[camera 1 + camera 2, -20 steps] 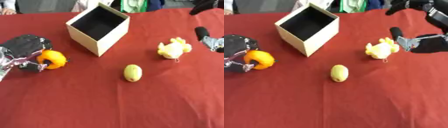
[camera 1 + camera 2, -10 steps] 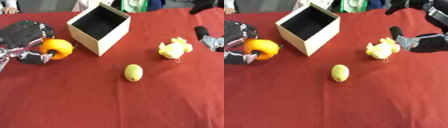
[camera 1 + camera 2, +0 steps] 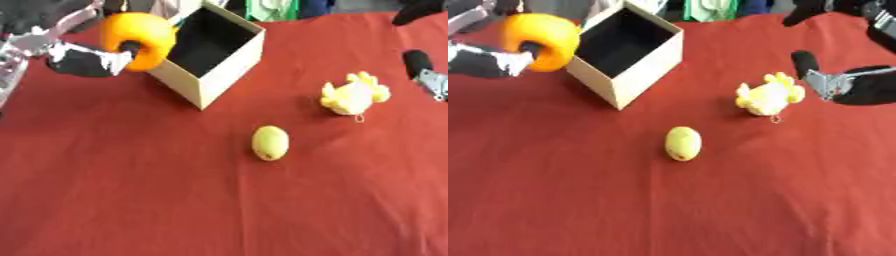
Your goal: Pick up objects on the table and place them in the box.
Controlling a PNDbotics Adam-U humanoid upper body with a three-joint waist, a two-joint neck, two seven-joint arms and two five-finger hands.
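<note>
The left hand (image 3: 83,57) is holding an orange (image 3: 138,39) object off the table, its fingers curling round it from the left side. The orange object is hanging just beside the box (image 3: 206,50), at the box's left edge and above its rim, not yet over the opening. The box is an open cardboard carton, cream outside and dark inside, and it is sitting askew on the red tablecloth (image 3: 175,200) with one corner pointing toward the near edge of the table.

A lemon (image 3: 270,142) is lying on the cloth to the near right of the box, well apart from that near corner. A yellow plush toy (image 3: 353,95) is resting on the cloth to the right of the box, farther right than the lemon and apart from it. A small loop is showing at the toy's lower edge.

The right hand (image 3: 859,85) is hovering to the right of the box, beyond the plush toy and near it without touching it. Its thumb and fingers are standing apart and are gripping nothing. One dark fingertip is pointing upward just beside the toy's right side.

Green and white items are showing past the far side of the box, at the table's edge; what they are cannot be made out.
</note>
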